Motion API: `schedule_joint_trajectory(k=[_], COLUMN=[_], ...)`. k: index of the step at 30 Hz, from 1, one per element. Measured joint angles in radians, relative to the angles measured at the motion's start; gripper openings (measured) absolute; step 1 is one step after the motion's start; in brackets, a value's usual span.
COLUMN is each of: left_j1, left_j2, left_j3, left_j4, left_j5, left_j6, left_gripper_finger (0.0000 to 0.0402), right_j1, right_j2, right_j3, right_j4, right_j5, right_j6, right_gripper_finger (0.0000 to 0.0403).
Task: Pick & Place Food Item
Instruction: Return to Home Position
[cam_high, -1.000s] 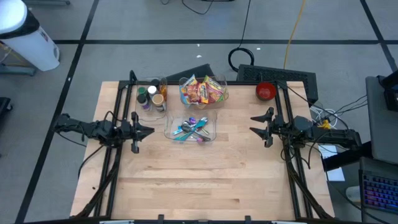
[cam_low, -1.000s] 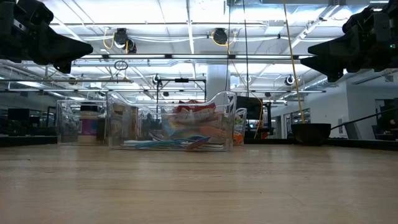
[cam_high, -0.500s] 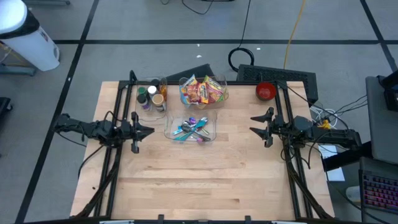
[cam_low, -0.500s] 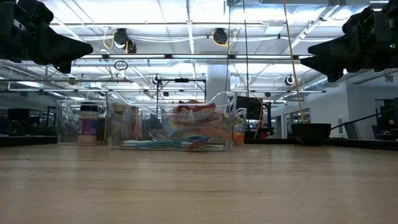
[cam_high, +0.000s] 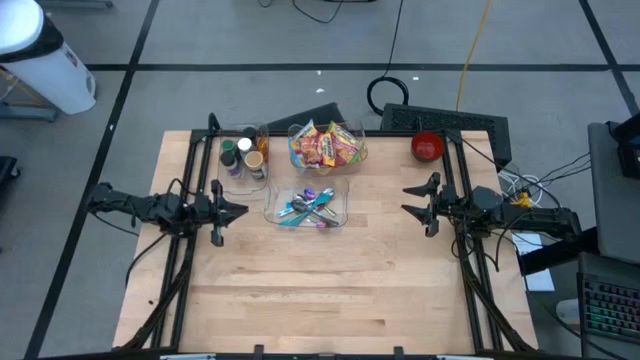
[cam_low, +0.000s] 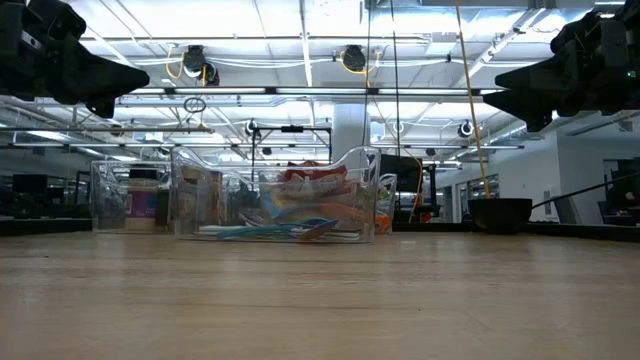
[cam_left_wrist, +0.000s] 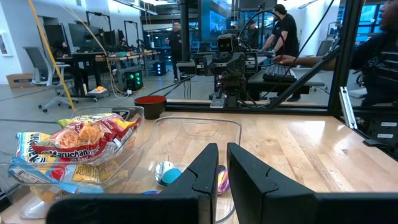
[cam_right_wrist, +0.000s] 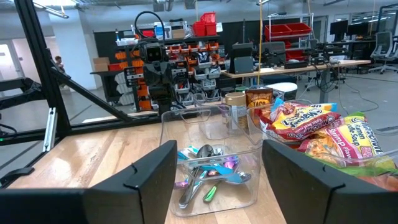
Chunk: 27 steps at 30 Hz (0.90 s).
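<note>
High view: over the last second nothing has moved. Both arms sit where they were and the bins' contents are undisturbed. I judge the return to rest to be complete, or very nearly so, with no placing step left open.

The shallow clear plastic bin (cam_high: 300, 184) is the reference.

- Left gripper (cam_high: 246, 210): just left of the bin, level with it and pointing at it, raised off the table in the low view. The left wrist view shows its fingers drawn almost together with only a thin slit between them. It carries nothing.
- Clear bin of bottles and jars (cam_high: 245, 157): behind the reference bin and to its left.
- Mixed blue, silver and black spoons (cam_high: 310, 208): lying heaped inside the reference bin. None is loose on the wooden tabletop (cam_high: 330, 290).
- Bright snack packets (cam_high: 326, 147): in their own clear bin directly behind the reference bin.
- Small red bowl (cam_high: 427, 147): behind and well to the right.
- Right gripper (cam_high: 406, 200): apart from the bin on its right, facing it. Its fingers are spread wide and it is empty.

The spoons lie between the two grippers, and neither gripper touches them.
</note>
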Motion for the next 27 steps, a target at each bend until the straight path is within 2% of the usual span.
schedule_joint_trajectory(k=[27], left_j1=[0.0], left_j2=[0.0], left_j3=[0.0], left_j4=[0.0], left_j5=[0.0], left_j6=[0.0], left_gripper_finger=[0.004], right_j1=[0.0], right_j2=[0.0], right_j3=[0.0], right_j4=[0.0], right_j5=[0.0], right_j6=[0.0], right_gripper_finger=[0.0229])
